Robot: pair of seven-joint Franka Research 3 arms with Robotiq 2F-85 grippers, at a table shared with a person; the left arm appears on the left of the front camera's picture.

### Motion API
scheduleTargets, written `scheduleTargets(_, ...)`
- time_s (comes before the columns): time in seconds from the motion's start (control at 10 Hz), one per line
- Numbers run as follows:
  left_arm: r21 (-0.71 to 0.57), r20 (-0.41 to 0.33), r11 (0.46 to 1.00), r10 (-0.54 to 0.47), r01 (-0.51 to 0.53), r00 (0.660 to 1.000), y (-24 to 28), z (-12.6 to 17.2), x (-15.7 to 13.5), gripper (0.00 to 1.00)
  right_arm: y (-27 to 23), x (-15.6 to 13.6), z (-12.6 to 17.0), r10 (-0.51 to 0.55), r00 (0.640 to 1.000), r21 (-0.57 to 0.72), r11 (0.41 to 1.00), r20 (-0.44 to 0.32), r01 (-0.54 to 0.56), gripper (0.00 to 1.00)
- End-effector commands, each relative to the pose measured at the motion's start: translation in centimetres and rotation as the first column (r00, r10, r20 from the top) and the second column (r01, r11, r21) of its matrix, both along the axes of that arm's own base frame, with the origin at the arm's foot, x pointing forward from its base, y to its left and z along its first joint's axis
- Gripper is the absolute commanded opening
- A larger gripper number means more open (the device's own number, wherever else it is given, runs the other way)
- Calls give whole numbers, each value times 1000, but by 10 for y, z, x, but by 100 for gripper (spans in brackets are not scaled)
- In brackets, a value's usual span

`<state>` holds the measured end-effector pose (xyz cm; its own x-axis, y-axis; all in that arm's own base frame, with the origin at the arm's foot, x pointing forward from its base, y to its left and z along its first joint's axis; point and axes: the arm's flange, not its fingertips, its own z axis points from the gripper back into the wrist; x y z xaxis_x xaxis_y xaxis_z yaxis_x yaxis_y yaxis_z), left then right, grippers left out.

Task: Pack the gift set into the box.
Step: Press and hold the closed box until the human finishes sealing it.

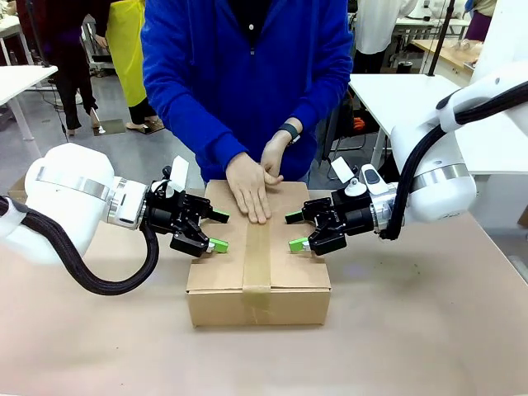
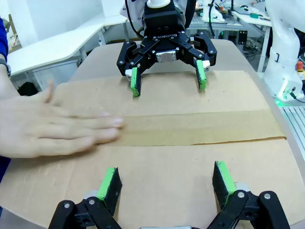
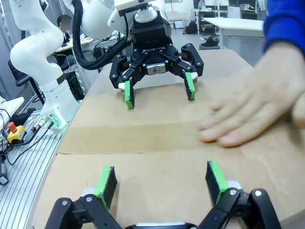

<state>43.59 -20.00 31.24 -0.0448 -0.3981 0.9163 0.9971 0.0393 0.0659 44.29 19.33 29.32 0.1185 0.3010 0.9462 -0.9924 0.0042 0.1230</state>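
The box [image 1: 221,268] is a brown carton in the middle of the table, its flaps closed, with a strip of tan tape [image 1: 257,256] along the centre seam. The gift set is hidden. A person in a blue top lays one hand [image 1: 247,191] flat on the tape at the far end. My left gripper [image 1: 219,231] is open over the box's left edge. My right gripper [image 1: 294,231] is open over its right edge. The left wrist view shows my left gripper [image 2: 166,181] low over the lid [image 2: 190,152], facing the right gripper [image 2: 168,81] across the tape. The right wrist view mirrors this: right gripper [image 3: 161,179], left gripper [image 3: 159,90], hand [image 3: 257,105].
The box sits on a tan tabletop [image 1: 412,330] with free room in front and to both sides. White tables [image 1: 396,95] stand behind the person. A red emergency button [image 3: 13,130] lies off the table's side.
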Motion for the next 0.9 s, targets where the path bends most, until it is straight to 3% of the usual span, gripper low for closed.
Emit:
scheduleTargets(0.0,-2,14,1000,-4,4,1000,1,-2,-2,100,1,0,0,1,1000,-2,1000,1,-1,100)
scheduleTargets(0.8,-2,14,1000,-4,4,1000,1,-2,-2,100,1,0,0,1,1000,-2,1000,1,-1,100)
